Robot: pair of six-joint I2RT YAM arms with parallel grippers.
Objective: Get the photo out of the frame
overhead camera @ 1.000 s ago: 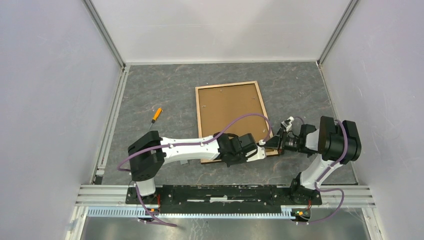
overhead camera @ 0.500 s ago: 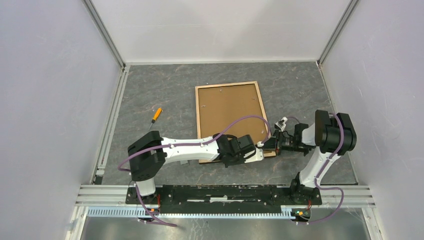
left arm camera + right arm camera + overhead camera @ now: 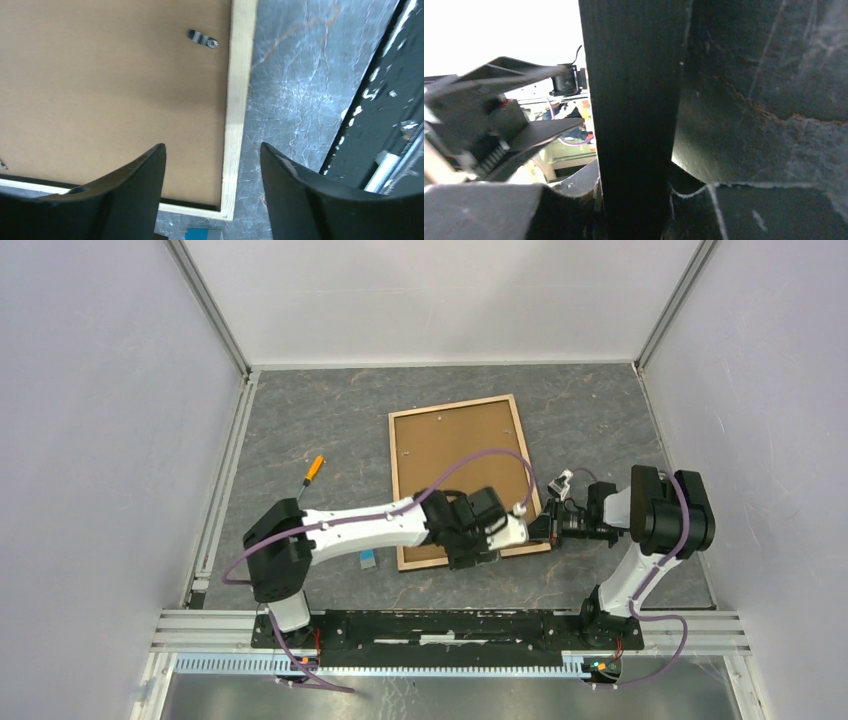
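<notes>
Left gripper (image 3: 212, 147) hangs wide and empty over the lower right of the face-down frame (image 3: 452, 406); right gripper (image 3: 545, 528) meets that corner, grip unclear. Backing looks unopened; next probably calls for tilting the frame up.

Left pincer (image 3: 211, 150) now agape; frame (image 3: 450, 435) slightly skewed.

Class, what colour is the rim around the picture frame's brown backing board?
Pale cream wood rim; left wrist view shows it best.

The worktop (image 3: 300, 410) is a dark grey, marble-veined slab. The frame (image 3: 455, 435) rests on it near the centre, back up and slightly skewed, showing brown board and a light wood rim. An orange-handled screwdriver (image 3: 313, 470) lies to its left, well apart. A small blue object (image 3: 368, 560) lies just beside the frame's near left corner.
</notes>
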